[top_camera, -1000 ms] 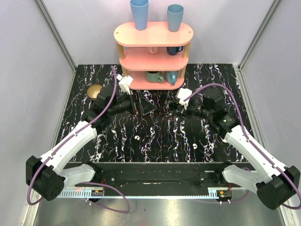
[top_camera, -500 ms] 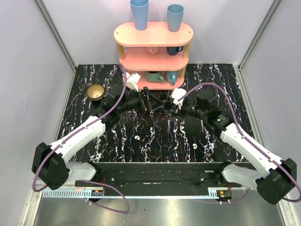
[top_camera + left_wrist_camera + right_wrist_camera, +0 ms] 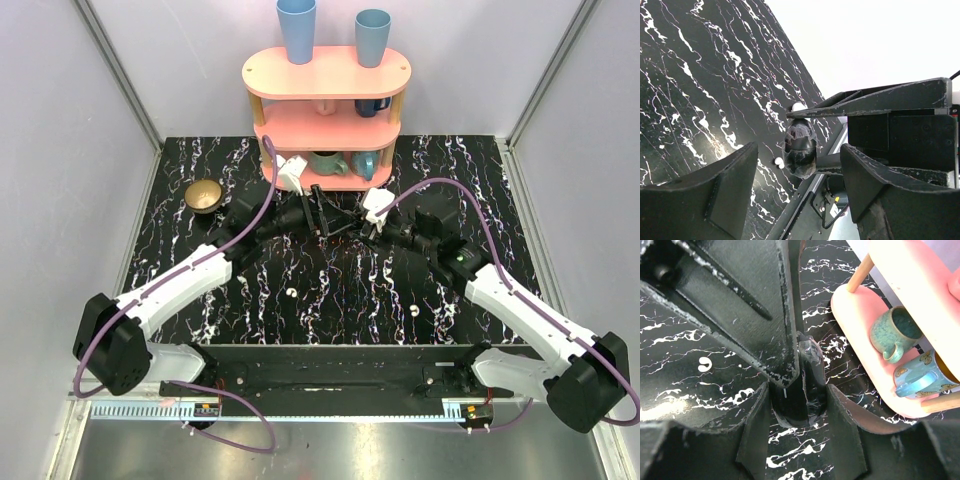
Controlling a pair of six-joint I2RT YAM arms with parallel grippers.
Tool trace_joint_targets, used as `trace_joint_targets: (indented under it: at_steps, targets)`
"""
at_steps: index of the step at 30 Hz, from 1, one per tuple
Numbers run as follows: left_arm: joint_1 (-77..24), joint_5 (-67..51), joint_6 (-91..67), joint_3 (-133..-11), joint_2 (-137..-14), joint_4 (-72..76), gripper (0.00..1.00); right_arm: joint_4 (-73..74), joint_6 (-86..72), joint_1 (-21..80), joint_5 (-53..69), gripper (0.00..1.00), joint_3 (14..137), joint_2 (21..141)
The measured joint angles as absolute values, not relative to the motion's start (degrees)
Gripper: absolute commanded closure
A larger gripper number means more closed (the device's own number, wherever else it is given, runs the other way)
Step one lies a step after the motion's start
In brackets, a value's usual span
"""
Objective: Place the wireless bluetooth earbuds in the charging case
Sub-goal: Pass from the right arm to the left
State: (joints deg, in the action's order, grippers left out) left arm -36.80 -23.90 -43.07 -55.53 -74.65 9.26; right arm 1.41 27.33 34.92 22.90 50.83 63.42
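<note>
- The right claw [image 3: 800, 397] is clenched on the charging case [image 3: 807, 367], one finger on each flank. In both wrist views the case reads as a dark, glossy, rounded pebble with a scuffed film on it.
- The left claw [image 3: 799, 162] faces it tip to tip with its jaws released. The case sits in the gap between them, and I cannot tell whether either of the left claw's pads touches it yet.
- The case is held up off the marble-patterned tabletop [image 3: 330, 280]. Whether its lid is up or down cannot be told.
- Neither claw holds an earbud. The first earbud [image 3: 290, 293] lies on the tabletop, back towards the arm bases on the left claw's side. The second earbud [image 3: 413, 310] lies likewise on the right claw's side, and both are well apart from the case.
- Step in hand, as I judge it: readying the case with two claws, most likely to open the lid or re-seat the grip. No insertion has been made.
- The next move calls for the left claw to close gently on the free end of the case while the right claw keeps it steady. The shell is smooth and could squirt out if pinched off-centre.
- Pose: both arms stretch forward and angle inward, so their wrists meet just short of the pink shelf [image 3: 325, 130], whose bottom tier is beyond the claws.
</note>
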Motion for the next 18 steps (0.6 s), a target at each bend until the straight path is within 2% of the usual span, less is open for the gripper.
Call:
trace_joint_targets:
  at_steps: [5,18]
  targets:
    - [-37.41,-23.94,-43.48,-55.53,-74.94,9.23,0.42,0.30,27.09,35.05,21.87,1.00,50.59,63.40]
    - [-37.95,-24.12,-43.35,-55.86,-76.14,9.93,0.62,-0.54,26.94,35.27,21.50,1.00,49.80,63.33]
